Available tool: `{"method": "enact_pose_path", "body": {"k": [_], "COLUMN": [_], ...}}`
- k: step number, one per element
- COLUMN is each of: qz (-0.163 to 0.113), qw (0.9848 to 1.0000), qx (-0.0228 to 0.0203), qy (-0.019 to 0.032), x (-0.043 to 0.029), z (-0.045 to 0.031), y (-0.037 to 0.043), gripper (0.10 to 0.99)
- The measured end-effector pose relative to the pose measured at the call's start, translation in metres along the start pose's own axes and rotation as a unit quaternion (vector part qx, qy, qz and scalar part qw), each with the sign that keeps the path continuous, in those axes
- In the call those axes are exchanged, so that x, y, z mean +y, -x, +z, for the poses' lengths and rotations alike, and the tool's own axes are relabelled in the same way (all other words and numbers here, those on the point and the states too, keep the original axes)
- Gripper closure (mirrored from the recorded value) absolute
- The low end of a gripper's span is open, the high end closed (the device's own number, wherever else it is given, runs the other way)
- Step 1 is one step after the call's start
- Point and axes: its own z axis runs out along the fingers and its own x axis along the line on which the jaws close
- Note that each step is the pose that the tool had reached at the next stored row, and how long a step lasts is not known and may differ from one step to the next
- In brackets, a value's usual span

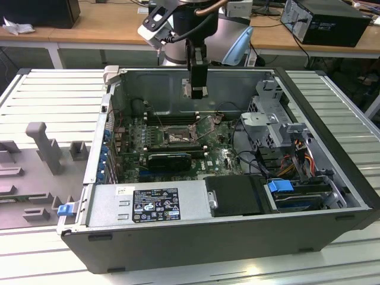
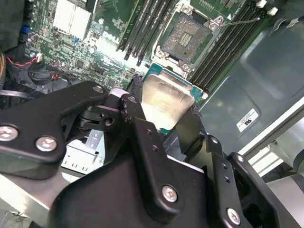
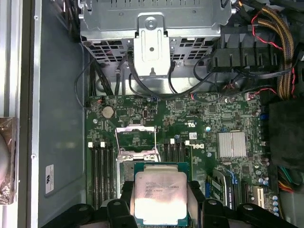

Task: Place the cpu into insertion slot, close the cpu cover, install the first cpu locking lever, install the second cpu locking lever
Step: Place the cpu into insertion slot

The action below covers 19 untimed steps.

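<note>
My gripper hangs inside the open computer case, above the green motherboard. It is shut on the cpu, a pale silvery square chip gripped by two opposite edges between the black fingers. The second wrist view also has the cpu in the gripper. The insertion slot lies open just beyond the chip, its dark contact field bare. The cpu cover looks raised at the slot's edge nearest the chip. A thin locking lever sticks out beside the slot.
Black memory slots flank the socket. A silver heat sink, a metal drive cage with cables, a dark card and the power supply box fill the case. A grey fixture stands on the table at the exterior view's left.
</note>
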Motion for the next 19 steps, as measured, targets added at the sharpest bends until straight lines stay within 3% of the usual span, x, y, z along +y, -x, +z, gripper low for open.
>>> {"method": "enact_pose_path", "body": {"k": [19], "qz": [0.0], "qw": [1.0], "qx": [0.0], "qy": [0.0], "x": [-0.0013], "z": [0.0139], "y": [0.0003], "gripper": [0.557]}}
